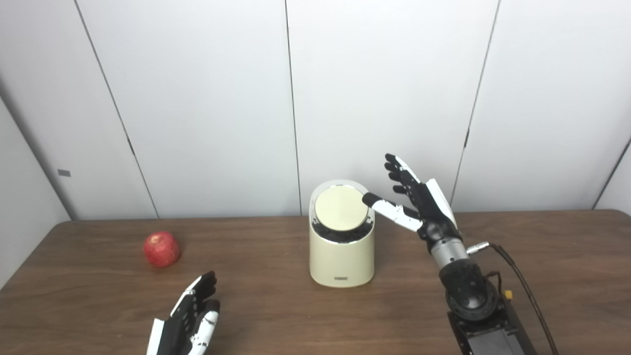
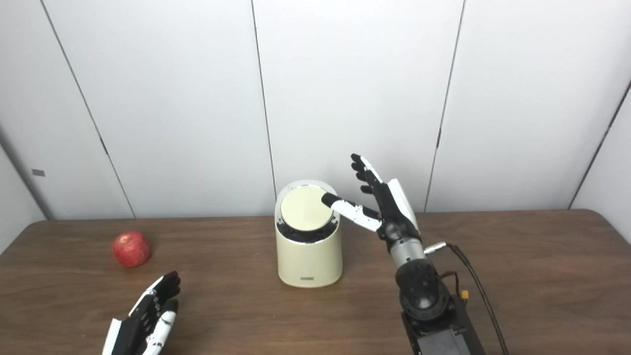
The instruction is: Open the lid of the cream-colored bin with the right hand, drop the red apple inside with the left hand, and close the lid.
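The left hand (image 1: 190, 320) hovers above the surface (image 1: 542, 236), fingers apart, holding nothing. The red apple (image 1: 161, 249) lies just beyond it, untouched. The right hand (image 1: 419, 202) is spread open, thumb tip at the lid (image 1: 341, 208) of the cream-colored bin (image 1: 341, 256). The lid looks closed, so everything remains; contents hidden.
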Robot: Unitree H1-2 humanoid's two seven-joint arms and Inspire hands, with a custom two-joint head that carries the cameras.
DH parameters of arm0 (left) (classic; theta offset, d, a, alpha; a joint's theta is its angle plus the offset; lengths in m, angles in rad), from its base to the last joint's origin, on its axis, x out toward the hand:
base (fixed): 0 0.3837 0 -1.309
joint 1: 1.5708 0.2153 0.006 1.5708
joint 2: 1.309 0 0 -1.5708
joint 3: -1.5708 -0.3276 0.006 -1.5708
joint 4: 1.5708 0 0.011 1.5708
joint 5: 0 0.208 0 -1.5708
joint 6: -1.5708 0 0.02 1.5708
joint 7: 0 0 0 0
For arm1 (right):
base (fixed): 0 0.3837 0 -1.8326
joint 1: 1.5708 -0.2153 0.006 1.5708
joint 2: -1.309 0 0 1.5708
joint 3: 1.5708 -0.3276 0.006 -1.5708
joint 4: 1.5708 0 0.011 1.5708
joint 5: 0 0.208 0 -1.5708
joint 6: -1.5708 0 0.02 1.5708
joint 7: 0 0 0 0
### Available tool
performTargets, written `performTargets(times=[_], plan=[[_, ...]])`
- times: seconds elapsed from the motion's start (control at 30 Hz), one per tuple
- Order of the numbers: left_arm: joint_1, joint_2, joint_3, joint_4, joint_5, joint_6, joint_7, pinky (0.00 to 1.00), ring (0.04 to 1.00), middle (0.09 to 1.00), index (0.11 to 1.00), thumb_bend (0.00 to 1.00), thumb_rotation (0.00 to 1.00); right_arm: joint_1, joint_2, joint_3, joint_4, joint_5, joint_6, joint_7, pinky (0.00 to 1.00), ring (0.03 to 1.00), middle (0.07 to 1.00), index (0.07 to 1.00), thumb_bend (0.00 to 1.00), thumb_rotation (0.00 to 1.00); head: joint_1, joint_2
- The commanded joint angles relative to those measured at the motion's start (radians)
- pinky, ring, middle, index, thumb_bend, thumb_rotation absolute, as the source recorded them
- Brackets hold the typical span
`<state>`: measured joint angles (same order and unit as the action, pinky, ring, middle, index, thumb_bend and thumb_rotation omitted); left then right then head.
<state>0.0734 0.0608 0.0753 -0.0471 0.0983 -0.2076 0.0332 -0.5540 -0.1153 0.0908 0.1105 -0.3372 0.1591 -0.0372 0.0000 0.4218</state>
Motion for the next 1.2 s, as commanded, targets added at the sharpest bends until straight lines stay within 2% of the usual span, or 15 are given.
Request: performTargets(times=[0.0,0.17,0.3,0.4,0.57,0.7,0.9,1.17], plan=[[0.059,-0.029,-0.023,0.092,-0.003,-0.009,0.007,0.83,0.868,0.873,0.882,0.33,0.58,-0.081,-0.008,0.009,-0.024,-0.015,-0.007,0.006,0.81,0.908,0.916,0.945,0.89,0.63,0.002,0.007],[0.058,-0.029,-0.023,0.097,-0.001,-0.013,0.006,0.84,0.867,0.872,0.88,0.34,0.61,-0.137,-0.042,0.06,0.029,-0.077,-0.022,0.015,0.78,0.897,0.921,0.96,0.9,0.6,0.005,0.011],[0.058,-0.033,-0.02,0.095,-0.008,-0.008,0.007,0.84,0.865,0.87,0.877,0.36,0.62,-0.169,-0.066,0.087,0.071,-0.099,-0.049,0.023,0.79,0.898,0.935,0.961,0.9,0.48,0.005,0.013],[0.059,-0.031,-0.02,0.095,-0.012,-0.01,0.003,0.84,0.867,0.872,0.879,0.35,0.63,-0.181,-0.076,0.103,0.082,-0.122,-0.055,0.025,0.79,0.901,0.943,0.959,0.92,0.44,0.0,0.021],[0.058,-0.03,-0.021,0.095,-0.006,-0.011,0.005,0.84,0.86,0.865,0.876,0.36,0.64,-0.198,-0.066,0.117,0.112,-0.15,-0.071,-0.003,0.79,0.905,0.942,0.949,0.94,0.38,0.001,0.028],[0.061,-0.033,-0.021,0.09,-0.012,-0.007,0.003,0.85,0.865,0.87,0.878,0.37,0.67,-0.23,-0.059,0.122,0.179,-0.171,-0.094,-0.036,0.76,0.89,0.93,0.938,0.94,0.33,0.004,0.034],[0.062,-0.033,-0.022,0.084,-0.012,-0.003,0.002,0.84,0.861,0.863,0.873,0.38,0.67,-0.26,-0.059,0.131,0.264,-0.198,-0.12,-0.077,0.73,0.868,0.905,0.929,0.95,0.34,0.0,0.044],[0.067,-0.038,-0.023,0.069,-0.027,0.01,-0.003,0.85,0.865,0.867,0.884,0.38,0.65,-0.265,-0.058,0.145,0.315,-0.223,-0.146,-0.114,0.75,0.862,0.893,0.917,0.97,0.37,0.002,0.057]])
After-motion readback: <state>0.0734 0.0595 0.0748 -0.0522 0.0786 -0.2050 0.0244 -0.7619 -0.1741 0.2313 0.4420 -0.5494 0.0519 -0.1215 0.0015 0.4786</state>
